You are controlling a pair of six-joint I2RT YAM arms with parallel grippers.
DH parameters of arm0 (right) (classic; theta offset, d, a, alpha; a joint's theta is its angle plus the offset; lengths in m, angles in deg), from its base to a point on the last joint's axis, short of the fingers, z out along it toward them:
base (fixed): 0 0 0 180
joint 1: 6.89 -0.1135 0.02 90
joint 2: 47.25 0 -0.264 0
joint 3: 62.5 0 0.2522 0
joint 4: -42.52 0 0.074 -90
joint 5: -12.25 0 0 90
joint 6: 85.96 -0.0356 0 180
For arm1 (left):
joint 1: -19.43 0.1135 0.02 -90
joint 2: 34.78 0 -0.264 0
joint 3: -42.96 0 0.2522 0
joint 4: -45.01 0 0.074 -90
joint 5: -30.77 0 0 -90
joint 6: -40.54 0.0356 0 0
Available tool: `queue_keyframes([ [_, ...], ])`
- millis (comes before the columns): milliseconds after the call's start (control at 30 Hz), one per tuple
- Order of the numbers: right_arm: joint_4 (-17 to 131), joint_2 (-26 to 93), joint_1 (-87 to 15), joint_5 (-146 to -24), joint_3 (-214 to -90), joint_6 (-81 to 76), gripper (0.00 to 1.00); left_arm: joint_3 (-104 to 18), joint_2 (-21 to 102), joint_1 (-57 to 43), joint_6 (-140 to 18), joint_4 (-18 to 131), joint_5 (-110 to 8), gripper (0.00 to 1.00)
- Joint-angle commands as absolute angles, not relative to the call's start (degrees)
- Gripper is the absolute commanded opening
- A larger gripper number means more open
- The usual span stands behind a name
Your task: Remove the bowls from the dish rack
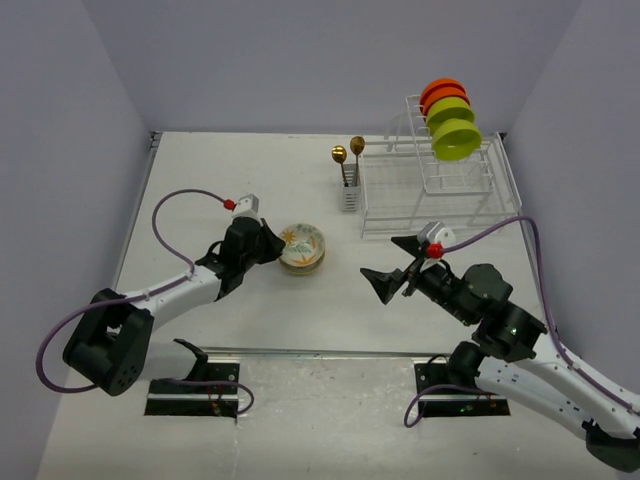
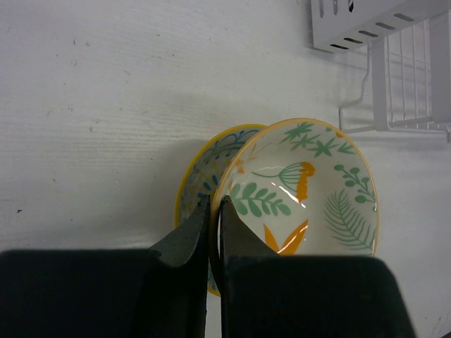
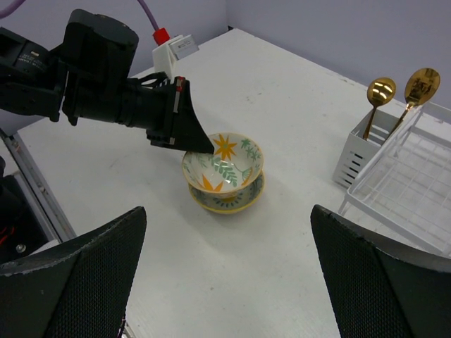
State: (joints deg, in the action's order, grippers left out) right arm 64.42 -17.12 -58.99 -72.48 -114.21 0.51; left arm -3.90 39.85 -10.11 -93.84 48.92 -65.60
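Two floral bowls (image 1: 301,247) sit stacked; the left gripper (image 2: 211,218) pinches the upper bowl (image 2: 303,190) by its rim, ahead of the wide-open right gripper (image 3: 225,236).

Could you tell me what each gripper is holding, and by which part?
The left gripper pinches the upper floral bowl by its rim; the right gripper holds nothing.

stacked bowls (image 1: 301,248) front-left of dish rack (image 1: 400,205), racked bowls (image 1: 450,125) on its upper tier
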Motion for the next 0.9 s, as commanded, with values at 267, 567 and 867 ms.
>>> queue_keyframes([
  [267,62.5,-16.7,-58.9,-76.2,-113.5,0.7,0.99,-3.8,40.5,-9.7,-95.2,41.8,-63.9,0.10],
  [567,62.5,-16.2,-58.9,-77.0,-113.3,0.9,0.99,-2.8,40.0,-9.6,-95.5,41.3,-63.7,0.20],
  [867,62.7,-14.7,-58.0,-66.6,-114.9,-2.7,0.99,-4.4,30.8,-9.6,-94.0,51.8,-68.5,0.69],
])
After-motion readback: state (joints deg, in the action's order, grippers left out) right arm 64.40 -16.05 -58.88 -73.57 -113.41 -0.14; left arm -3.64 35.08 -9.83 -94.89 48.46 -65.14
